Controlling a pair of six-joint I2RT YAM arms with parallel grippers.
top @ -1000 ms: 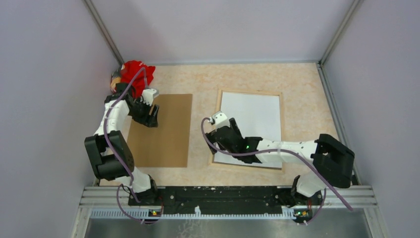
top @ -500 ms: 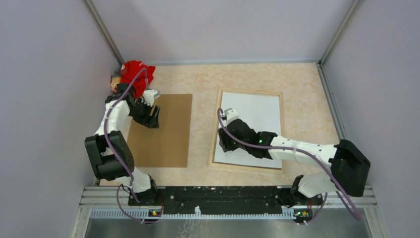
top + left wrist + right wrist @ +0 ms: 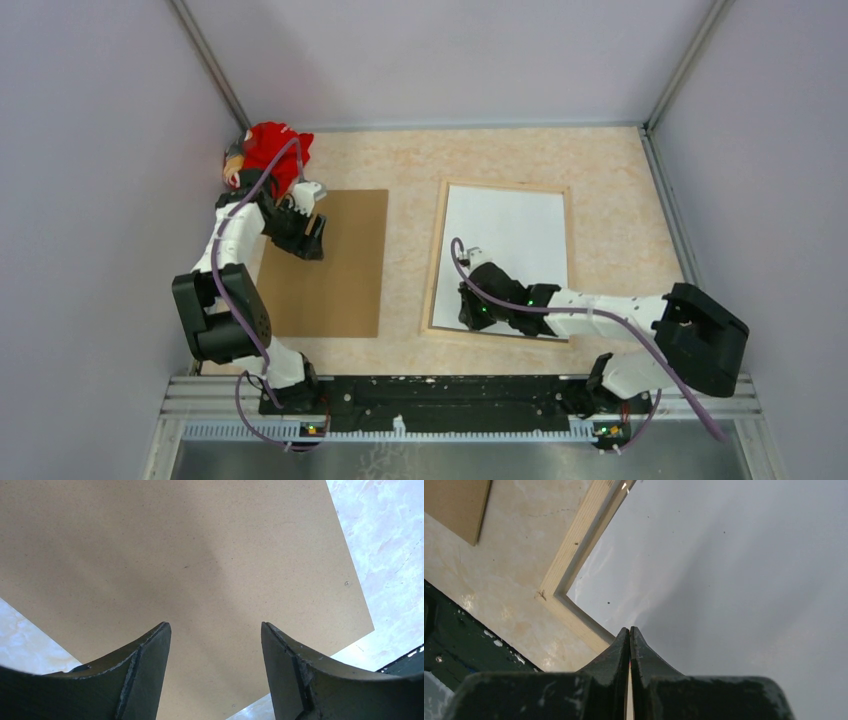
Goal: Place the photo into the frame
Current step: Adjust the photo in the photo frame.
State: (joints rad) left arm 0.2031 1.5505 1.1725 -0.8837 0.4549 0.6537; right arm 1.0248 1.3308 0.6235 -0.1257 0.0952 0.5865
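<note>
The frame (image 3: 436, 262) lies face down right of centre, its light wood rear edges up. The photo (image 3: 510, 235) lies inside it with its plain white back showing. My right gripper (image 3: 470, 316) is shut with nothing between its jaws, its tips down at the photo's near left corner. In the right wrist view the shut tips (image 3: 630, 630) sit over the white sheet (image 3: 734, 570), just inside the wooden frame corner (image 3: 574, 555). My left gripper (image 3: 312, 232) hangs open over the brown backing board (image 3: 330, 280); its wrist view shows empty, spread fingers (image 3: 150, 650) above the board (image 3: 190, 555).
A red cloth bundle (image 3: 270, 150) lies in the far left corner behind the left arm. The black base rail (image 3: 440, 390) runs along the near edge, just past the frame's near side. Side walls close in on both sides.
My right gripper has shut and moved from the photo's left edge down toward its near left corner. The left arm has hardly moved.
</note>
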